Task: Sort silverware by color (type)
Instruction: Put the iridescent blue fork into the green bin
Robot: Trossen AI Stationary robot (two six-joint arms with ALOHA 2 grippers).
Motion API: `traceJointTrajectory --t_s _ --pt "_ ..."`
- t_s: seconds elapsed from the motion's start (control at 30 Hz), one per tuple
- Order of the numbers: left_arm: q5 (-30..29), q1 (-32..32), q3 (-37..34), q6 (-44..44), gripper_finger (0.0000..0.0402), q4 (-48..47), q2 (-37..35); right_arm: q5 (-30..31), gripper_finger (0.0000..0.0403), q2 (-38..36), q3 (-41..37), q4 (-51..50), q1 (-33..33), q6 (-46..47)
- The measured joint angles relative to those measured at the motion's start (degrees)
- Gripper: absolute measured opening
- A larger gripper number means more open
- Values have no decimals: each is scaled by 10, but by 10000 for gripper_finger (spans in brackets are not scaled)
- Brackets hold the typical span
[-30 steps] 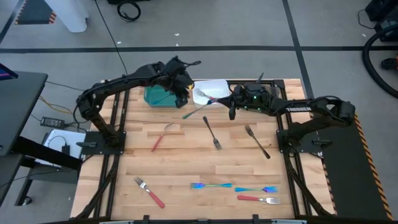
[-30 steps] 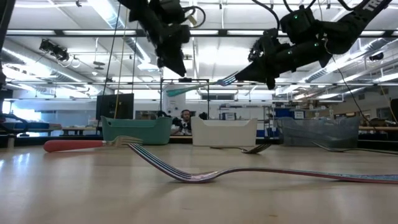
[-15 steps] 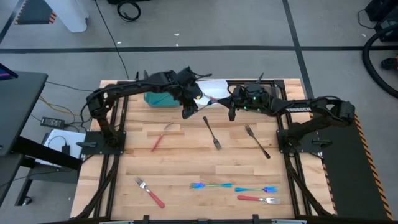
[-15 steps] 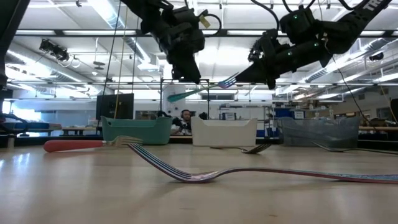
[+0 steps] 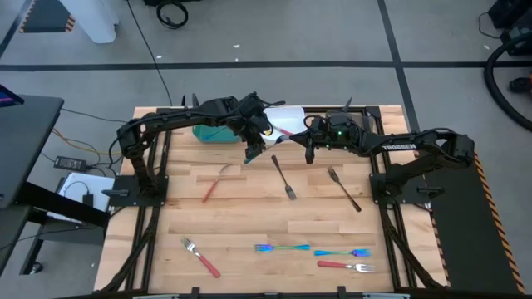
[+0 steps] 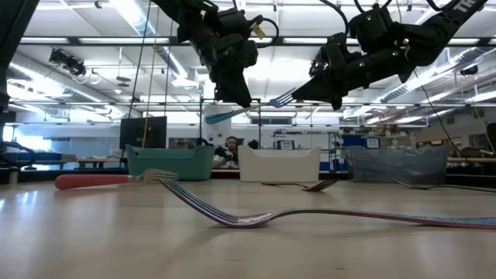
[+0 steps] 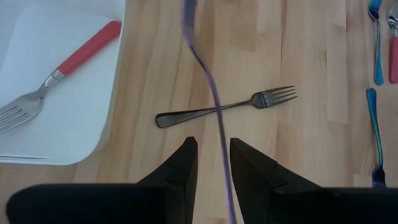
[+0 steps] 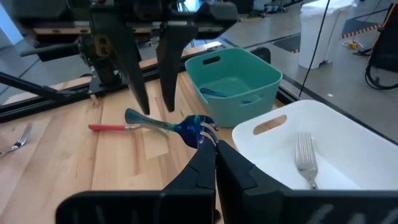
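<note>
Right gripper (image 6: 298,94) is clamped tight on the tine end of a teal fork (image 8: 163,126), holding it level in the air above the far middle of the table (image 5: 249,212), handle pointing toward the other arm. Left gripper (image 5: 252,153) is right there at that handle, fingers (image 8: 138,81) apart with the slim handle running between them, one finger on each side, not pinching it. Beneath them lies a dark fork (image 7: 224,109) on the wood, and a second dark fork (image 5: 343,188) rests nearer the right arm's base. Behind, the teal bin (image 8: 233,76) has something blue-teal in it; just beside it the white bin (image 8: 311,149) holds a red-handled fork (image 7: 59,74). A red fork (image 5: 215,182) lies on the left side of the table. Along the near edge: another red fork (image 5: 199,256), two teal forks (image 5: 314,249) end to end, one more red one (image 5: 345,267) beside them.
</note>
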Motion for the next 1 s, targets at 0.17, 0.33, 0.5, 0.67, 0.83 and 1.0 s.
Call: traceJointTrajectory --t_s 0.17,0.33,0.5,0.67,0.83,1.0 --pt "2 -4 0 0 94 0 0 19 4 0 0 18 0 0" --pt "3 -4 0 1 94 1 0 29 4 0 0 35 0 -2" --pt "2 -4 0 1 91 5 0 31 5 0 1 64 -1 5" --pt "-2 -3 0 14 50 10 0 30 5 0 1 66 0 5" --pt "-20 -2 0 18 8 10 0 30 5 0 1 66 0 3" --pt "-25 -2 0 19 3 9 0 30 10 0 1 66 0 -8"
